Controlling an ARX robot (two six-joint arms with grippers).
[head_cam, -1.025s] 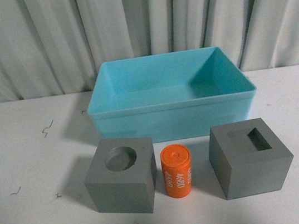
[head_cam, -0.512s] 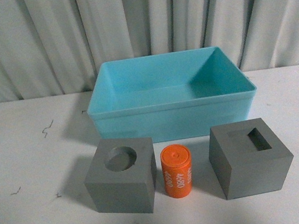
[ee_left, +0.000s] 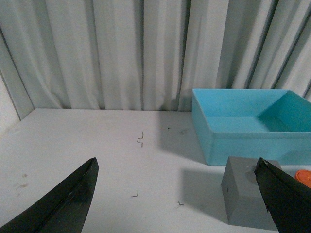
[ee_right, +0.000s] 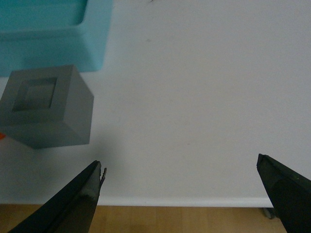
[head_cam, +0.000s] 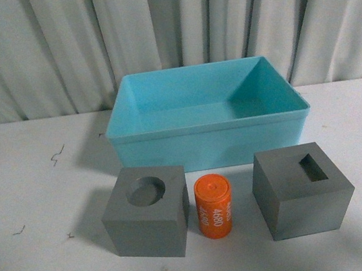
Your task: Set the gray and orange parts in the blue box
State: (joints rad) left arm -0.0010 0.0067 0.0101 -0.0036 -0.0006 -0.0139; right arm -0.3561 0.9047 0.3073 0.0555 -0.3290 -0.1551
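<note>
The blue box [head_cam: 212, 137] stands at the back middle of the white table. In front of it sit a gray cube with a round recess [head_cam: 147, 212], an orange cylinder with white digits [head_cam: 215, 207] and a gray cube with a rectangular recess [head_cam: 303, 189], side by side. Neither arm shows in the front view. My left gripper [ee_left: 177, 167] is open over bare table, left of the round-recess cube [ee_left: 248, 196] and the box [ee_left: 252, 128]; a sliver of the cylinder [ee_left: 304, 175] peeks out. My right gripper [ee_right: 181, 167] is open above the table's front edge, right of the rectangular-recess cube [ee_right: 46, 107].
Grey curtains [head_cam: 166, 35] hang behind the table. Small dark marks [head_cam: 56, 156] dot the tabletop on the left. In the right wrist view the table's front edge [ee_right: 184, 200] runs across, with wooden floor [ee_right: 170, 219] below it.
</note>
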